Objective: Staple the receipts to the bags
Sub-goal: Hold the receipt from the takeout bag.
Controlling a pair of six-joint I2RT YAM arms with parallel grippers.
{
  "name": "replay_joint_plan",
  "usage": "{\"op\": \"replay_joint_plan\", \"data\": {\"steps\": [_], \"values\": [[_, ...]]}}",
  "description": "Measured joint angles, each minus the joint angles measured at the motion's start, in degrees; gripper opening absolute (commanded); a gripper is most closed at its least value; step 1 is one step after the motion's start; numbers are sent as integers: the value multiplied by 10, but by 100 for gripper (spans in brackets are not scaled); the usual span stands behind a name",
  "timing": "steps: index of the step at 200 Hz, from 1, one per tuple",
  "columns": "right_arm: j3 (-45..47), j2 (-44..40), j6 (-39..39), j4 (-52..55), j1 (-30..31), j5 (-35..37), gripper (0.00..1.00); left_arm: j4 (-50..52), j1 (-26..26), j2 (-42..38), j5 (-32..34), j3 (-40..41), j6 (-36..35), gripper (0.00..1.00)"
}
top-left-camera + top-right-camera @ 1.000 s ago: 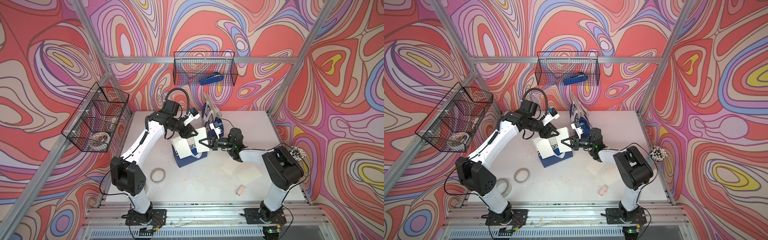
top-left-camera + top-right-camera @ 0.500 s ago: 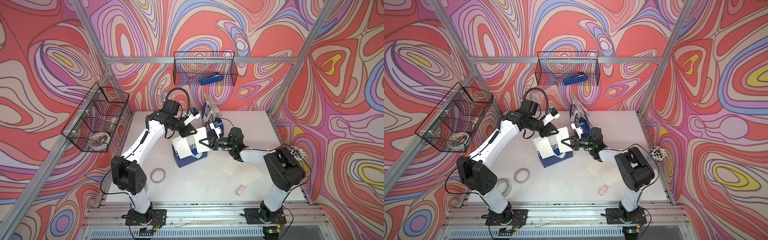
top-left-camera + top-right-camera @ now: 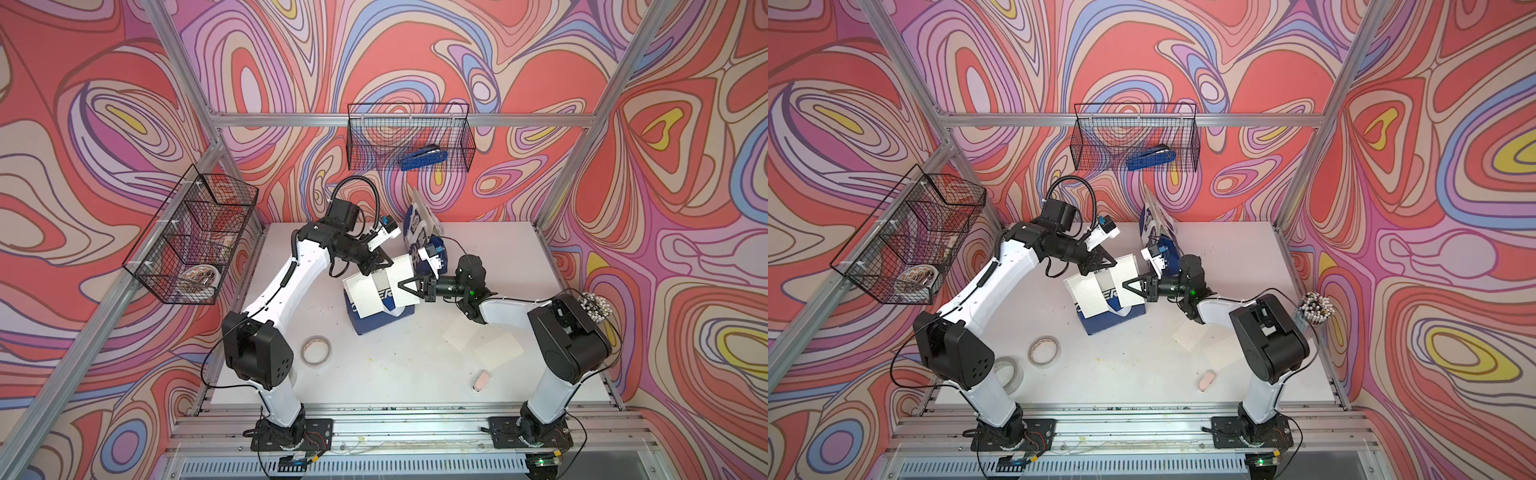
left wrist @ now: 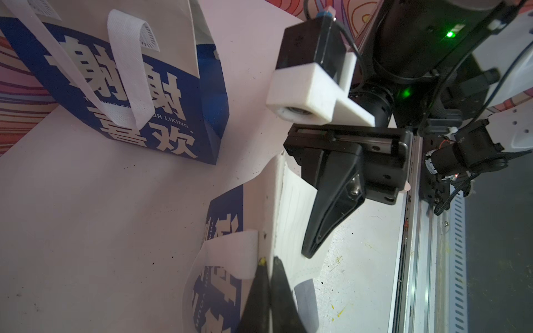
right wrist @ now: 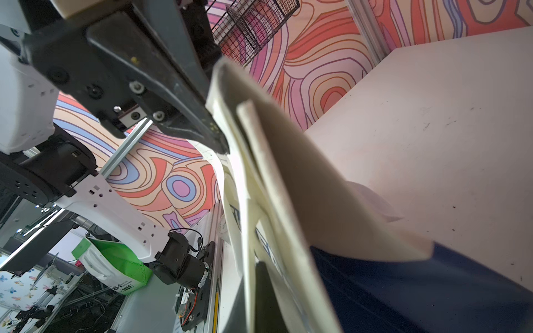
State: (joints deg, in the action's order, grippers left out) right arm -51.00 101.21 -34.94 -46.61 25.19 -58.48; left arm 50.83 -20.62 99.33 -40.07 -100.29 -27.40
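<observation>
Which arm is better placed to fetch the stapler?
Right, probably: the stapler lies in the back basket's right half, on its side. The left hand, shut on the bag rim, could hold it while the right hand leaves the receipt.

Swirling in coral, lilac, blue and yellow, dark-outlined, across the walls (image 3: 415, 62). Showing deep blue with white Latin letters on the lettered bag (image 3: 376, 321), and the same blue with big white characters on the character bag (image 4: 129, 95). Carrying faint grey lines on the white receipt (image 4: 294, 219). Standing out bright blue on the stapler (image 3: 424, 160) inside the black mesh basket (image 3: 365, 141).
</observation>
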Motion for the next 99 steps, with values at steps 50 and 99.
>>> {"op": "replay_joint_plan", "data": {"steps": [50,99], "values": [[0,-19,3,-2,0,10,0,0,0,0,-6,-1,0,30],[0,-19,-1,-5,0,10,0,0,0,0,-8,-1,0,34]]}}
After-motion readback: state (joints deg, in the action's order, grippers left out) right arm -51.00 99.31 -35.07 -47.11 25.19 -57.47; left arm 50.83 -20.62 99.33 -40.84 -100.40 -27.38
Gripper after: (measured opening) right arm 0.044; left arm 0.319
